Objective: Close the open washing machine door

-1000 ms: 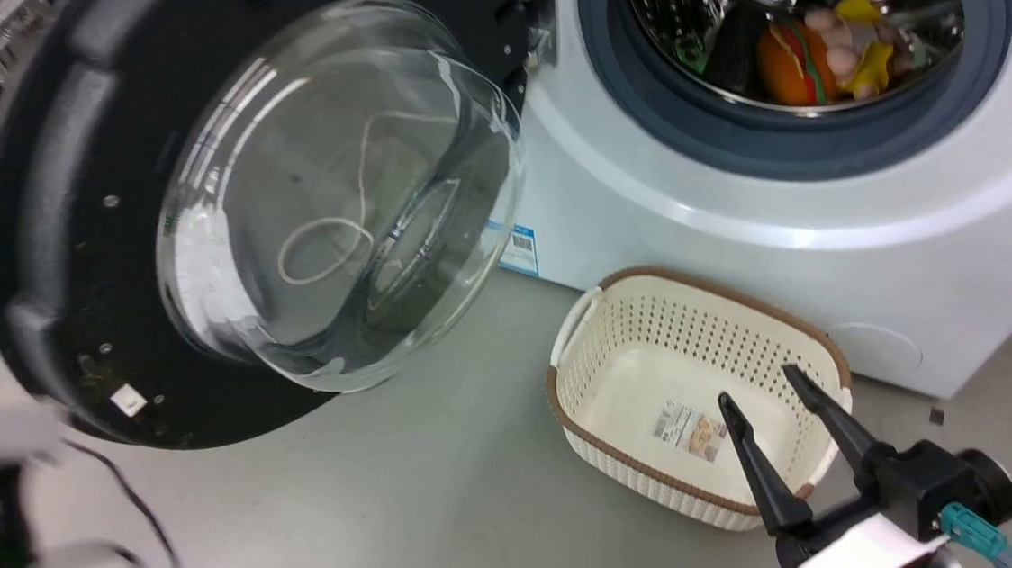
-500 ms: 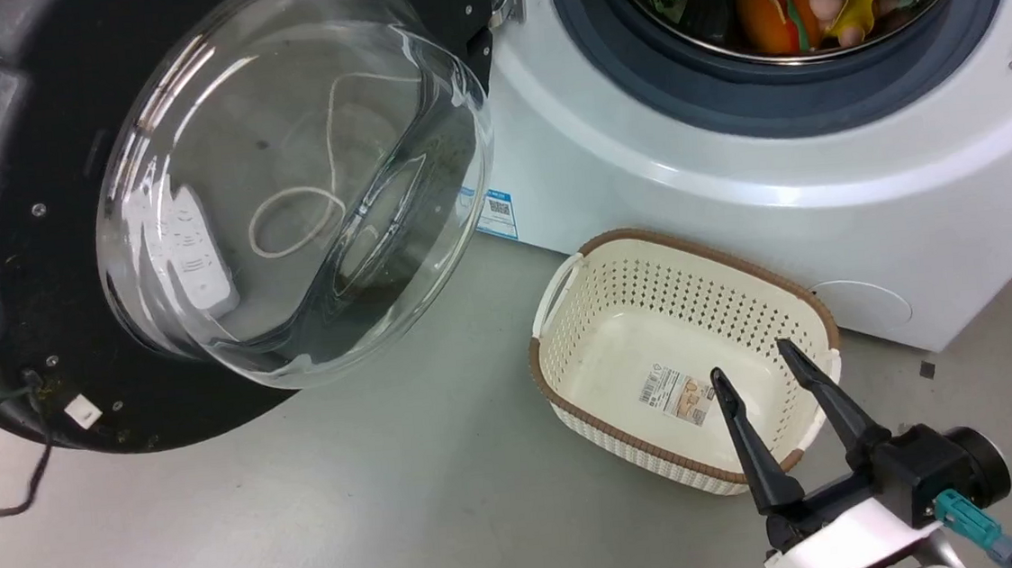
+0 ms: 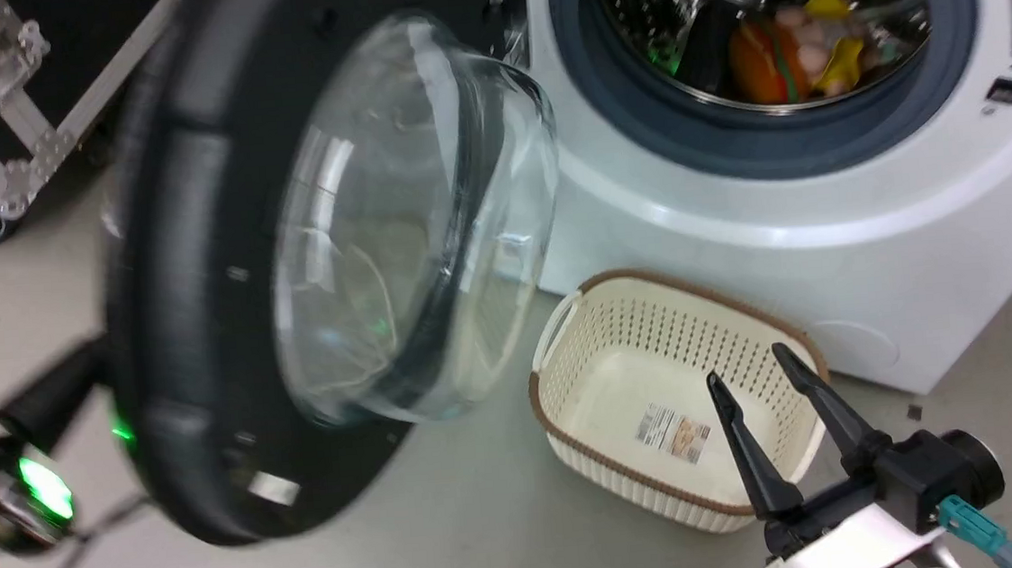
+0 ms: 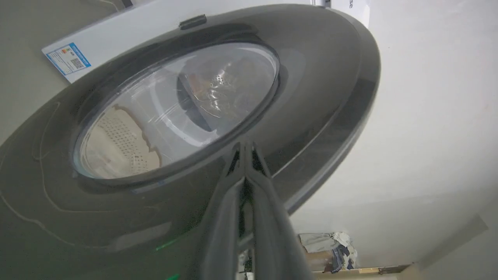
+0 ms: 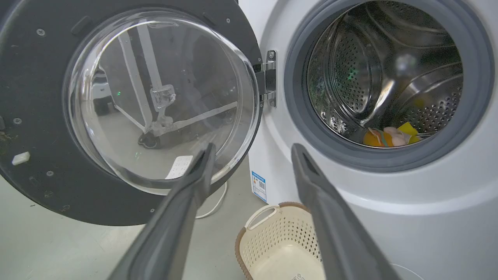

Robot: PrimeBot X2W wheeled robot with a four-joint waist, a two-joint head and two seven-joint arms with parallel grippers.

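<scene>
A: Where's the door rn?

B: The big round washing machine door w/ the wide black rim (image 3: 172,283) hangs out to the left of the big white front-loading washing machine (image 3: 735,212), about half open. Its metal hinge (image 5: 268,77) holds it to the washer's front, just left of the drum hole (image 5: 350,77).

A: Heavy?

B: Prob yes. Hard & stiff, won't bend. It should swing easy on that hinge tho.

A: Grab the see-through glass bowl (image 3: 411,219)?

B: No! Glass is smooth & slippy, and it could crack. Push the black rim on the side far from the washer. A small push turns it most there.

A: And the jaws?

B: The left jaws are pinched tight together, holding nothing. Their tips look like they press the door's outer side, by the window edge. The right jaws are spread wide w/ nothing in them, low in front of the washer, near the cream holey plastic basket (image 3: 639,481).

A: Anything to mind?

B: Go slow at the end, I think. A hard slam could hurt the glass. The soft toys (image 3: 777,55) sit deep in the drum hole, so prob nothing gets caught.
</scene>
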